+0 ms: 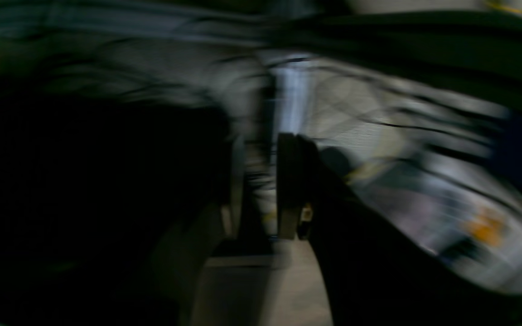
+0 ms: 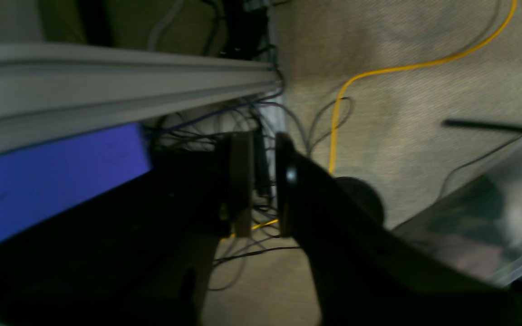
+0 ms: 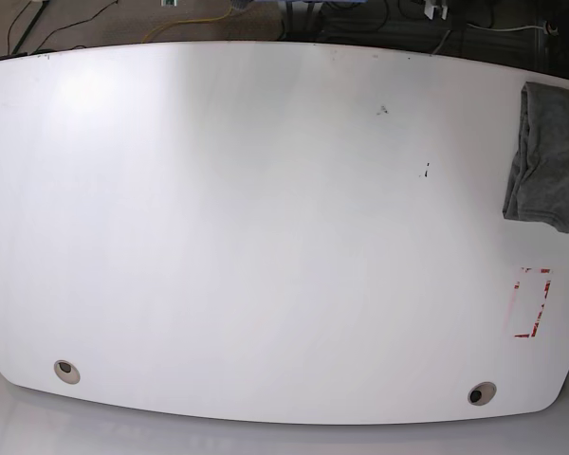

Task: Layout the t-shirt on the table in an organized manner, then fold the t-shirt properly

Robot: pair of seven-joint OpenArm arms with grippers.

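In the base view neither arm shows over the white table (image 3: 266,237). The t-shirt (image 3: 550,156) lies folded at the right edge of the frame, partly cut off. It looks soft, light and limp; its hem or shoulder corners seem the best places to pinch. The left claw (image 1: 261,185), blurred, and the right claw (image 2: 261,181) each face off-table clutter, jaws nearly closed, holding nothing.
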